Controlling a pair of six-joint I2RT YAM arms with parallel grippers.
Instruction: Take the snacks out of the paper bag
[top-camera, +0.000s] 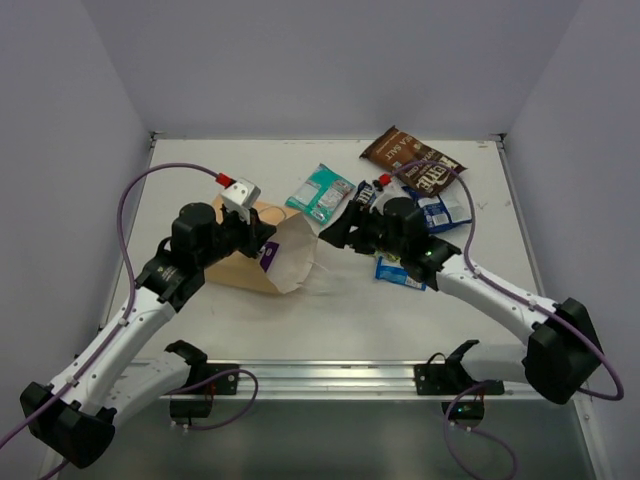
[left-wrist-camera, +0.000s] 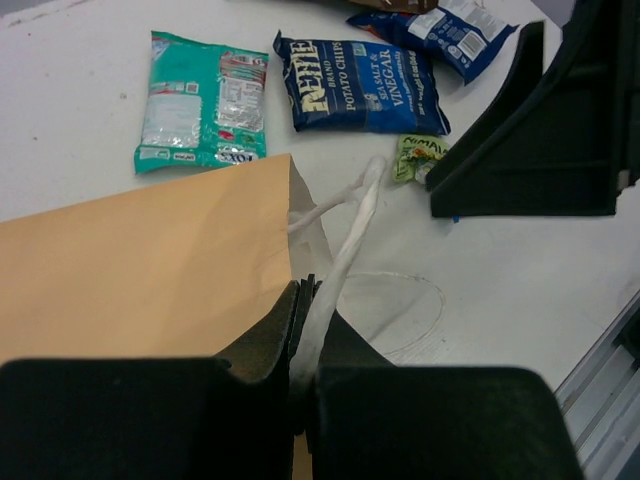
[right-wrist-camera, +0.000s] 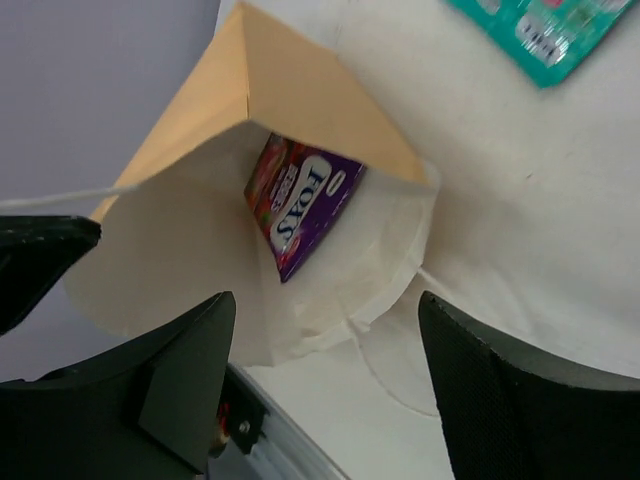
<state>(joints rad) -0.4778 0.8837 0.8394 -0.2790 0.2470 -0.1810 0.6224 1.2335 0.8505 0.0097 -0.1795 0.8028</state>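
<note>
- My left gripper (left-wrist-camera: 305, 305) is clamped tight on the white string handle (left-wrist-camera: 345, 245) of the paper bag (left-wrist-camera: 150, 250). The cord runs up and out from between the closed fingers.
- The paper bag lies on its side on the table (top-camera: 200, 170), left of centre. Its pale mouth gapes toward my right arm.
- My right gripper (right-wrist-camera: 328, 330) stands just in front of that mouth. Its jaws are spread wide with nothing between them.
- The pink-purple candy pack (right-wrist-camera: 300, 205) is inside the bag, lying tilted against the pale lining a little way back from the opening.
- The teal-white packet (top-camera: 322, 193) lies flat on the table just beyond the bag's mouth.
- The dark blue chip bag (left-wrist-camera: 360, 85) lies beside the teal-white packet, with the blue-white packet (left-wrist-camera: 450, 30) just past it.
- The brown chip bag (top-camera: 410, 158) lies right of centre at the back of the table, behind the other packets.
- The small blue bar (top-camera: 400, 272) lies close against my right arm, on the near side.
- A small green wrapper (left-wrist-camera: 415, 155) shows below the dark blue chip bag. My right gripper's dark finger partly hides it, so I cannot tell what it is.
</note>
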